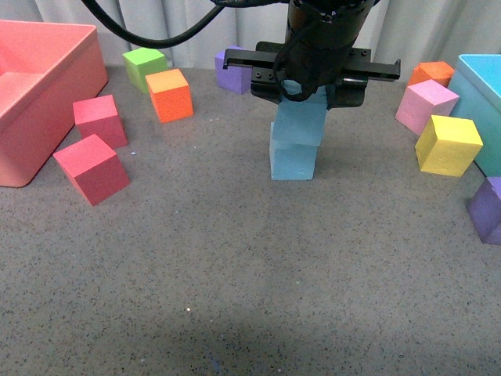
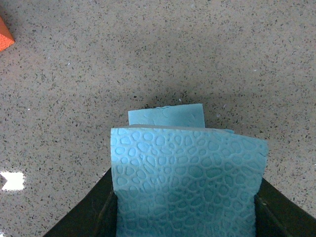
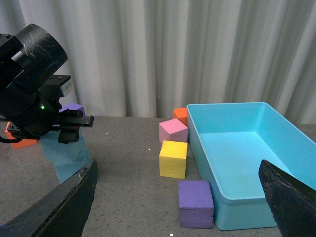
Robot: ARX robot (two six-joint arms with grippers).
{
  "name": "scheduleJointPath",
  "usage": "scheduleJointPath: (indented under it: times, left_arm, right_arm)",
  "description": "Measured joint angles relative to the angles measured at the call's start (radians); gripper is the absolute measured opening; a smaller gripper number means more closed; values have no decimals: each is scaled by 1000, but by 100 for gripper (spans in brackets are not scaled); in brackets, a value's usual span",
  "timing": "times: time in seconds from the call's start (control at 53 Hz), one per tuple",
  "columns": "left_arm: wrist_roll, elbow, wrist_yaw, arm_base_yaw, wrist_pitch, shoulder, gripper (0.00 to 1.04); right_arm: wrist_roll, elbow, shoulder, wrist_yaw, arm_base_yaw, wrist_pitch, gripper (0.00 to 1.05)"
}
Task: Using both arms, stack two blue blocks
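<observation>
— Where are the blocks?
— The bottom blue block [image 1: 293,160] stands in the middle of the worktop, nearer the far edge. The top blue block [image 1: 300,121] sits on it, a bit crooked.
— Is the robot holding it?
— Yes. The left gripper [image 1: 307,94] is closed on the top blue block. The right gripper [image 3: 177,197] is wide open and holds nothing.
— What is left?
— Probably just letting go, if the stack stays up.
</observation>
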Motion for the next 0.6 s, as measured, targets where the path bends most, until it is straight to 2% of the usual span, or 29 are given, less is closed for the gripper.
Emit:
scheduleJointPath:
  times: [0.604]
  left_arm:
    - [-4, 86, -6, 8, -14, 80, 47]
  right_arm:
    - [0, 0, 0, 0, 0, 0, 95]
